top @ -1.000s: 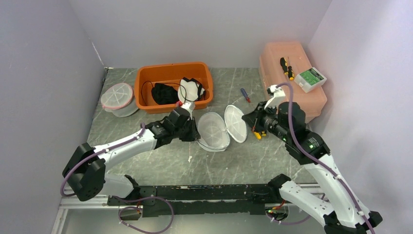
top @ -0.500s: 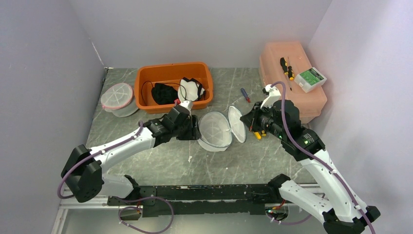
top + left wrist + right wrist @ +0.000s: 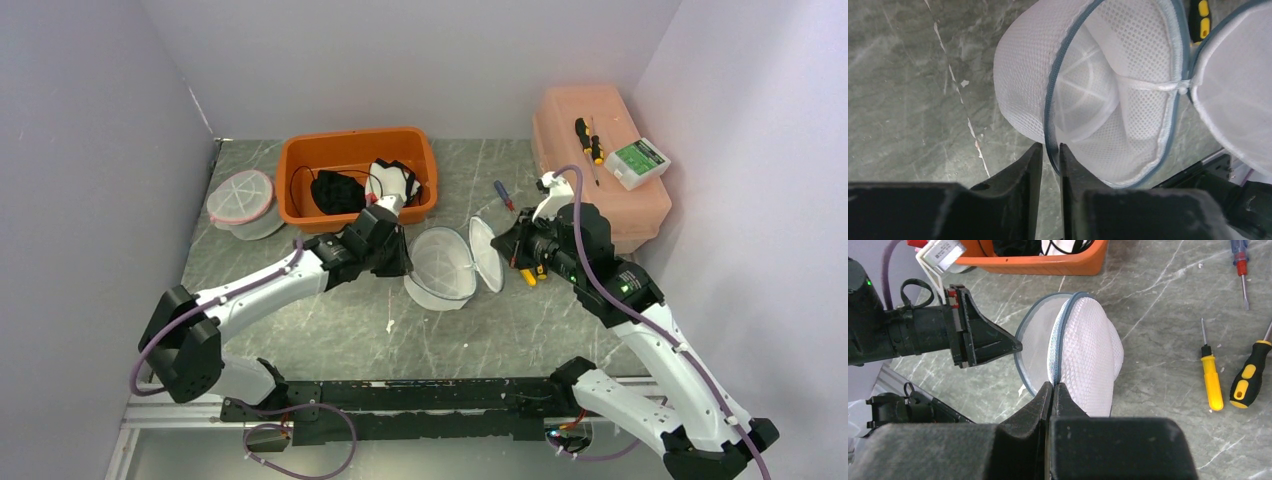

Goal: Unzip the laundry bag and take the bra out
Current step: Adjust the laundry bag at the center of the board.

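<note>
The white mesh laundry bag (image 3: 445, 265) lies open like a clamshell, with a blue-grey zipper rim on each half. My left gripper (image 3: 405, 262) is closing on the rim of the left half; in the left wrist view its fingertips (image 3: 1050, 150) stand either side of the rim of that half (image 3: 1108, 90). My right gripper (image 3: 508, 250) is shut on the rim of the right half (image 3: 487, 255); the right wrist view shows its jaws (image 3: 1053, 386) closed on that edge of the mesh (image 3: 1088, 355). Inside I see only white mesh and white ribs; I cannot make out a bra.
An orange bin (image 3: 358, 136) with black and white garments stands behind the bag. A second round mesh bag (image 3: 241, 200) sits at the far left. A pink box (image 3: 600, 170) with tools on top is at the right. Screwdrivers (image 3: 1212, 375) lie beside the right arm.
My left gripper has moved away from the near edge, tipping the left half more upright. The right gripper has barely moved, and the two halves stand about as far apart as before.
</note>
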Tool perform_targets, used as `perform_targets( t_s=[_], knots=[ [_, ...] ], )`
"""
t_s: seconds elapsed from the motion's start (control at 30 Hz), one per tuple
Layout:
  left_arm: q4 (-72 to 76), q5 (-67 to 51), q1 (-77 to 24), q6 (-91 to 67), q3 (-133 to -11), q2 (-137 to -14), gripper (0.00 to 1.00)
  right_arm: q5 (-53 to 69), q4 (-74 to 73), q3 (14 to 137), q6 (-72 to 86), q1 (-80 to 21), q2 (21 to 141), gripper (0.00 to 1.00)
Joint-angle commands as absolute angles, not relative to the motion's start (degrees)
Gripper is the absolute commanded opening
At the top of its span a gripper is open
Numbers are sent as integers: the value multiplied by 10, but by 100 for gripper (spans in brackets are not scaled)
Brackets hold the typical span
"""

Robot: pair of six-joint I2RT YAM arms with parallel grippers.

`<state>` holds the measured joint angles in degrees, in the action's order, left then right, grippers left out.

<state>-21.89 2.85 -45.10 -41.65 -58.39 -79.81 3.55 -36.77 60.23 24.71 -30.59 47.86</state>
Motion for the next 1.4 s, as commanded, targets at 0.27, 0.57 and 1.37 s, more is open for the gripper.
perform_targets(
  t_s=[0.27,0.57,1.37],
  knots=[
    [-239,11,-453,-398,-650,-802,3,39,-352,658,246,-309,484,0],
    [-238,-16,-455,-402,-670,-780,3,1,-388,724,228,-309,501,0],
    [-198,-32,-458,-415,-609,-758,70,-103,-379,634,333,-310,551,0]
  ],
)
